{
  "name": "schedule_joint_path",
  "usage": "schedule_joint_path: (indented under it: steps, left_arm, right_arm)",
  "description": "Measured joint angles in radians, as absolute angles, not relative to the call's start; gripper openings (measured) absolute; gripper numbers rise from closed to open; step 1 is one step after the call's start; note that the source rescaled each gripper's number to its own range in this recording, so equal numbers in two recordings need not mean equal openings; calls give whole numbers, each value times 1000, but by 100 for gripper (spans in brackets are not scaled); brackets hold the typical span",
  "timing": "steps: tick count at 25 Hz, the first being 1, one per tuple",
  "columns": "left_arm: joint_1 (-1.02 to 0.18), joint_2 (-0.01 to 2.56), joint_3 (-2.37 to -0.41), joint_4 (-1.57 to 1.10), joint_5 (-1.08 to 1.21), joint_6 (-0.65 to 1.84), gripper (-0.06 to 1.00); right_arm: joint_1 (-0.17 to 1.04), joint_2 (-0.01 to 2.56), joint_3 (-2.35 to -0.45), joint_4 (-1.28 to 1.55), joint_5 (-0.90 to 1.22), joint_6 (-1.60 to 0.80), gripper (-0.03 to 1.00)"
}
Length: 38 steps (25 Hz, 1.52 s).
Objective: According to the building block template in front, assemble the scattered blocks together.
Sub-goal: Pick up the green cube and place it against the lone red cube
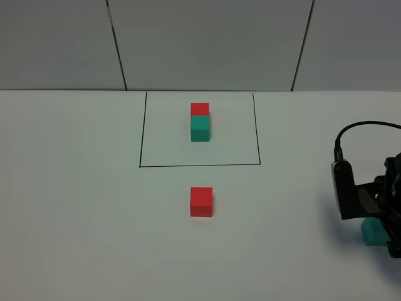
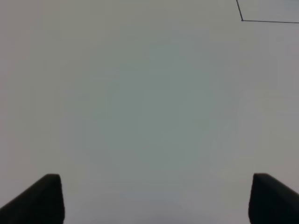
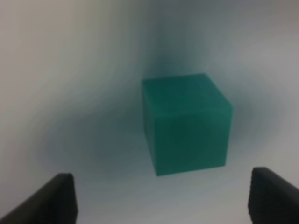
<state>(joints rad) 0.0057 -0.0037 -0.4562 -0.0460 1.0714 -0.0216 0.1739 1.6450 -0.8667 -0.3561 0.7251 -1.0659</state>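
Right pincer (image 3: pixel 161 198) is standing wide open, its two dark fingers (image 3: pixel 58 198) spreading far apart and gripping nothing. Of the scattered blocks, the teal cube (image 3: pixel 187 123) is sitting on the white table (image 1: pixel 81 219) just ahead of those fingers, in line with the gap between them and touching neither one. Its edges are showing a little blurred in the wrist view. From the high camera the same cube is peeking out beside the arm's black body (image 1: pixel 348 194), which is partly hiding it.

The red cube (image 1: pixel 201 201) is lying well apart from this pincer, off toward the left arm's side, alone on the table. Farther away again, beyond the red cube, the building block template (image 1: pixel 200 122) is sitting as a red block (image 1: pixel 200 109) and a teal block (image 1: pixel 200 128) touching in a row, inside a thin black rectangle (image 1: pixel 200 165).

The left pincer (image 2: pixel 159 198) is likewise hanging wide open and holding nothing, with only table surface showing between its fingers. One corner of the rectangle is showing far ahead of it.
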Motion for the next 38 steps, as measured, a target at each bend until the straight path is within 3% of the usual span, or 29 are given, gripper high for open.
schedule_joint_path:
  steps: [22,38]
  left_arm:
    - [6,-4,-456,-46,1071,-22,87]
    - [6,-4,-456,-46,1071,-23,87]
  right_arm:
    - [61,1848,-998,-257,708,-1181,96]
    - [48,1909,-1005,-228,720,-1198,87]
